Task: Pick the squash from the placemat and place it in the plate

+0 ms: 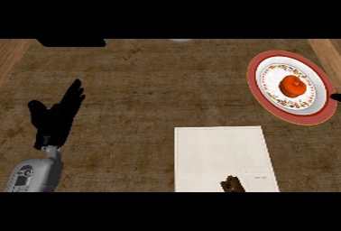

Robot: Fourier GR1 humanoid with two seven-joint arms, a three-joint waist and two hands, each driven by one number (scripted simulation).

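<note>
The squash [293, 86] lies in the centre of the plate [272, 72], at the right side of the counter [153, 90]. It is a rounded, glossy orange-red body with a darker hollow on its top. The plate is round, with a white centre, a band of small floral pattern around that centre, and a broad red outer rim edged in a thin yellowish line. The squash is the only item in the plate.

The placemat [223, 158] is a flat, pale, rectangular sheet lying below and to the left of the plate, apart from it. A small dark brown object [232, 184] shows at its lower edge; its identity cannot be determined.

The counter surface is a coarse, mottled brown texture, bordered by wood-grain strips at the left and right edges.

The left hand [54, 119] shows at the left of the view, above its grey forearm [36, 173]. Its fingers are straight and spread, pointing up and slightly right, thumb set to the side, holding nothing. A small black tip [335, 96] shows at the right edge, just beside the plate; whether it belongs to the right hand cannot be told.
</note>
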